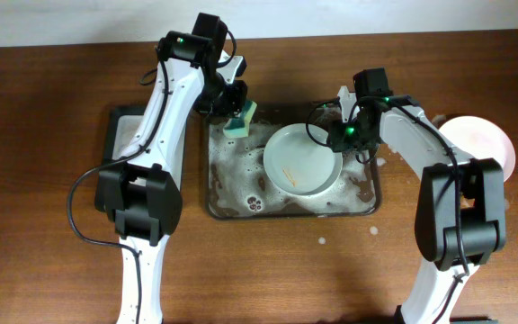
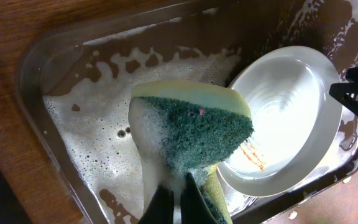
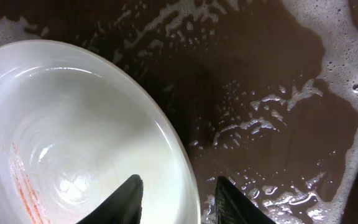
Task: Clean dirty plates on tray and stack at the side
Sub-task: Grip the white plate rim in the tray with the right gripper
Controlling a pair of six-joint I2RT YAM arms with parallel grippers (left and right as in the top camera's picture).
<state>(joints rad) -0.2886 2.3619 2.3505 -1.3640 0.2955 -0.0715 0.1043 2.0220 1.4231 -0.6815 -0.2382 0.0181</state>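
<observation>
A white plate [image 1: 302,160] with faint orange smears sits in the sudsy dark tray [image 1: 286,214]. My right gripper [image 1: 342,137] is closing on its right rim; in the right wrist view its fingers [image 3: 178,183] straddle the edge of the plate [image 3: 73,124]. My left gripper [image 1: 236,112] is shut on a green and yellow sponge [image 1: 241,121], holding it over the tray's back left part. In the left wrist view the soapy sponge [image 2: 197,124] hangs from the fingers [image 2: 179,186], just left of the plate [image 2: 291,106]. A second, light pink plate [image 1: 484,144] lies on the table at the right.
A smaller dark tray [image 1: 120,135] lies left of the big tray, partly hidden by my left arm. White suds cover the big tray's floor [image 2: 92,137]. Water drops dot the table in front of the tray [image 1: 322,241].
</observation>
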